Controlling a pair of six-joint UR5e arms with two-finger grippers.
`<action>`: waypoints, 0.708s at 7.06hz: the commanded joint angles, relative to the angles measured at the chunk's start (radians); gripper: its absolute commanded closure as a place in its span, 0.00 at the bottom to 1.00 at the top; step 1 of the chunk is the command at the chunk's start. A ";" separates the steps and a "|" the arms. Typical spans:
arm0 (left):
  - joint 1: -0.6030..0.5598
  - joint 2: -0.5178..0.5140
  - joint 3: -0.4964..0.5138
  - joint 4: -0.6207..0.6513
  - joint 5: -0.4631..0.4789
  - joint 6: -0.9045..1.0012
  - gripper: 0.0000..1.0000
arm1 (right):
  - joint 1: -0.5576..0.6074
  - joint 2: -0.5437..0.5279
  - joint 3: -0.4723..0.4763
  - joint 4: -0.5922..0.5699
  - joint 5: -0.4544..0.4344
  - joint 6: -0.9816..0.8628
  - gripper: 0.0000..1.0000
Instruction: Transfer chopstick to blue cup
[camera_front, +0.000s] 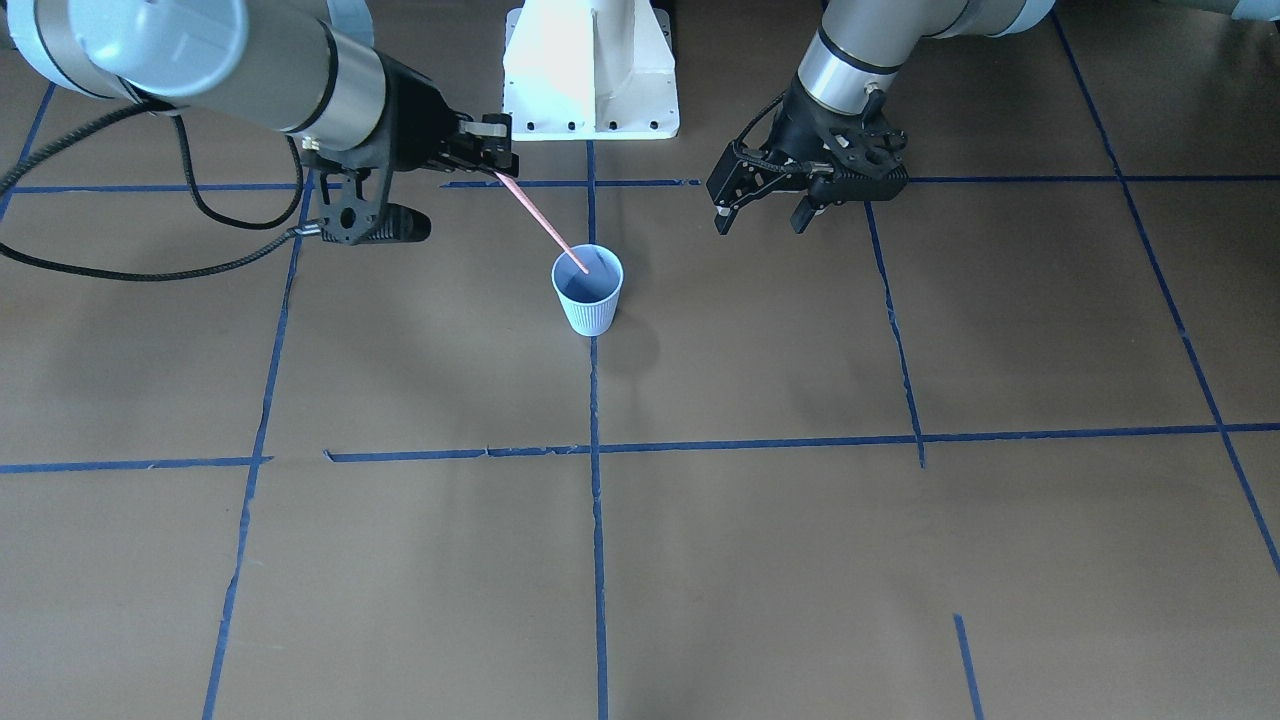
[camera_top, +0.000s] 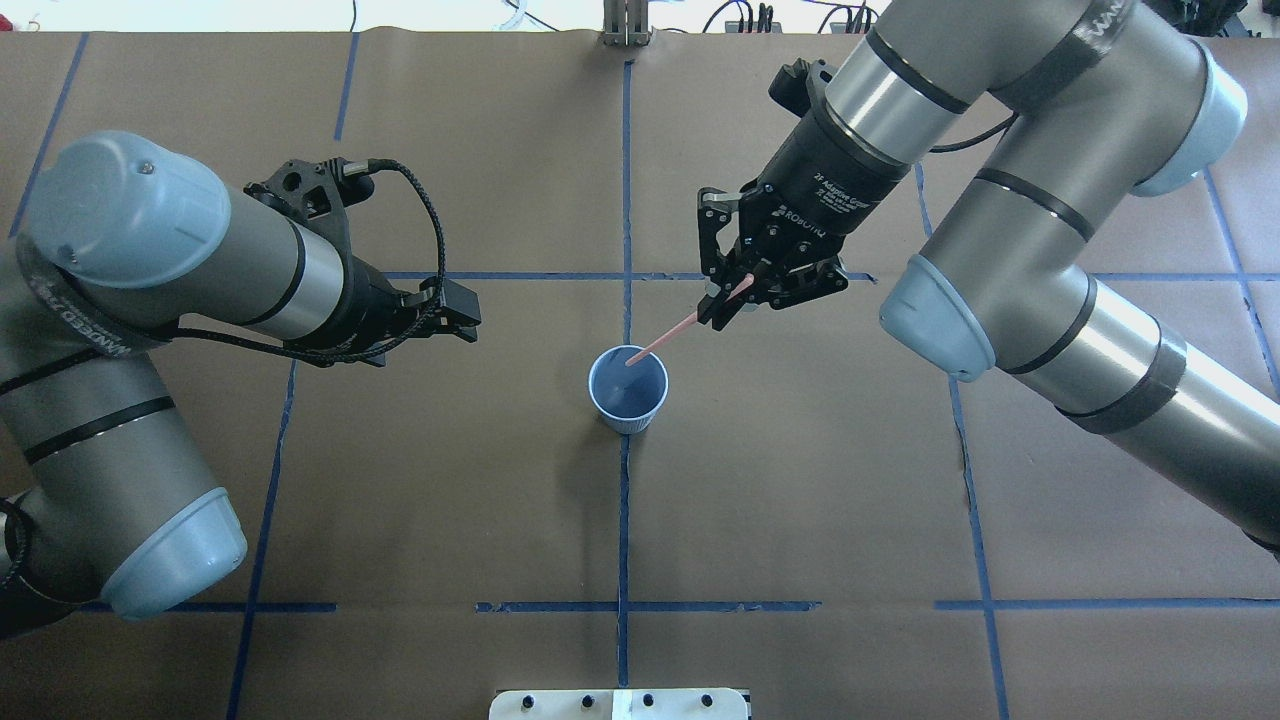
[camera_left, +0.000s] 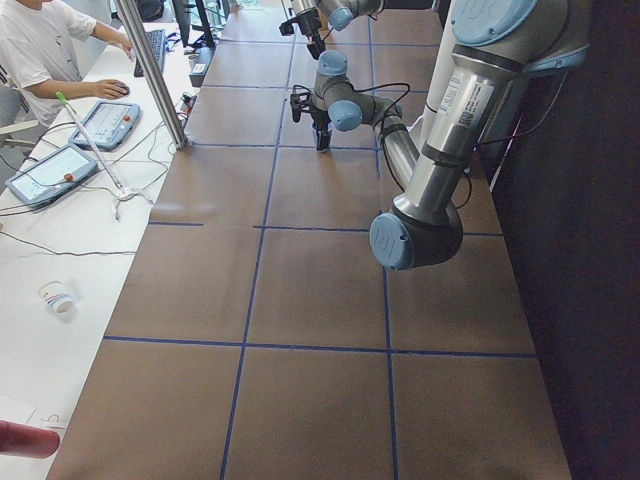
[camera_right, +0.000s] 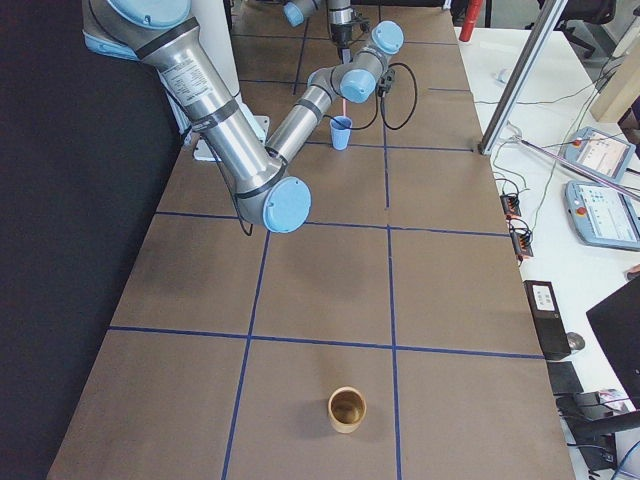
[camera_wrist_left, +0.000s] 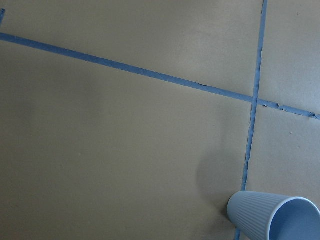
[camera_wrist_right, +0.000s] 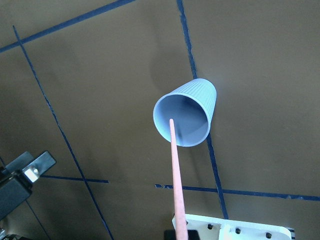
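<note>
chopstick slanting toward blue cup mouth, wide gap toward left arm

The pinkish chopstick is slanting, its upper end being pinched in the right tool, its lower tip just over the mouth of the upright, ribbed blue cup.

Chopstick slants from right pincer to cup mouth; left pincer apart.
</note>
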 joint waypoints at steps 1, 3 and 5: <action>-0.002 0.003 -0.002 0.000 0.000 0.001 0.00 | -0.027 0.028 -0.116 0.078 -0.016 0.000 0.99; -0.005 0.003 -0.002 0.000 0.000 -0.001 0.00 | -0.087 0.040 -0.165 0.080 -0.094 0.000 0.93; -0.011 0.003 -0.003 0.000 0.000 -0.001 0.00 | -0.107 0.054 -0.193 0.083 -0.097 -0.001 0.26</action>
